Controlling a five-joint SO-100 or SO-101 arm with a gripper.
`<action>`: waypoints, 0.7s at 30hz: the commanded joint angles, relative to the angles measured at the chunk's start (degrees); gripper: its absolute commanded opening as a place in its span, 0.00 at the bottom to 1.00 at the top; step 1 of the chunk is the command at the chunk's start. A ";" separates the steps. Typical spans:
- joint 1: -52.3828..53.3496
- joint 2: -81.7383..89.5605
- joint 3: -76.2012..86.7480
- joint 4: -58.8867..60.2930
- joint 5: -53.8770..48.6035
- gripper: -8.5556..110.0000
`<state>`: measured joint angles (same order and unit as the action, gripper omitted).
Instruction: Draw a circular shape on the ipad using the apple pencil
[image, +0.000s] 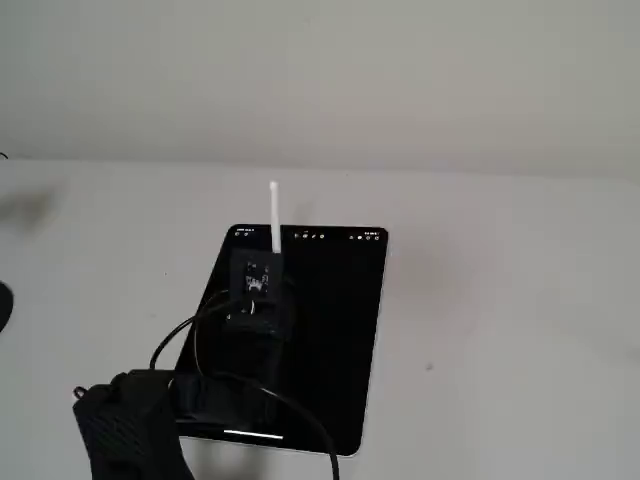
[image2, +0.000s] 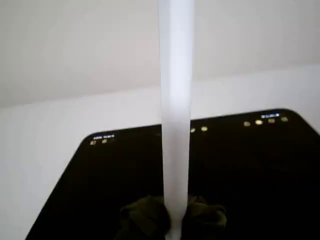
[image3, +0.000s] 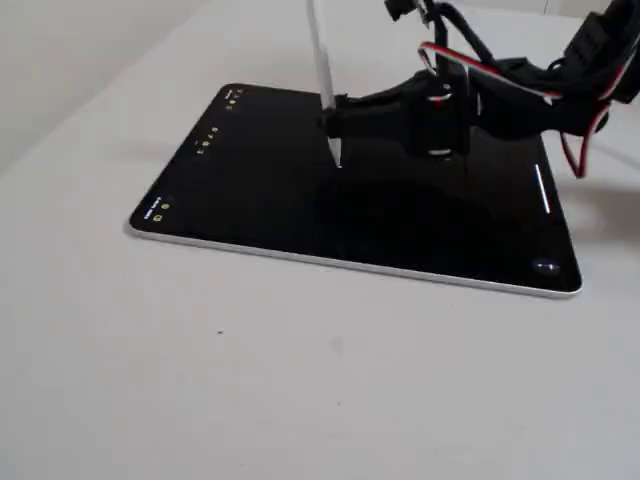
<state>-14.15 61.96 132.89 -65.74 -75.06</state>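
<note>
The ipad (image: 330, 340) lies flat on the white worktop (image: 500, 330), in the centre of a fixed view with its icon row along the far short side, and in the upper middle of another fixed view (image3: 250, 190), icons toward the left of the frame. Its screen is black all over; no drawn ring shows on it in any view. The hand (image3: 335, 118) sits above the middle of the screen and is closed on the pencil (image3: 322, 60), gripping it low on the shaft so that only a short tip pokes out below. The pencil stands nearly upright, its top running out of the upper edge of that frame. Its tip (image3: 337, 158) points down at the glass near the screen's centre; whether it touches cannot be told. From the front fixed view the pencil (image: 274, 215) rises as a thin white bar above the black hand (image: 258, 285), crossing the ipad's far edge. In the wrist view the pencil (image2: 176, 115) fills the middle as a blurred white column, the dark fingers (image2: 145, 220) hugging its base, with the ipad (image2: 250, 175) behind across the lower half. Black cables with red and white wires (image3: 520, 85) trail to the upper right
</note>
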 joint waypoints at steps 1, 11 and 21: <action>-1.41 -0.35 -2.72 -2.55 -1.49 0.07; -4.39 0.18 -0.09 -3.69 -1.85 0.07; -6.42 5.01 6.94 -3.87 -1.93 0.07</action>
<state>-19.25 62.84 137.11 -68.64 -76.11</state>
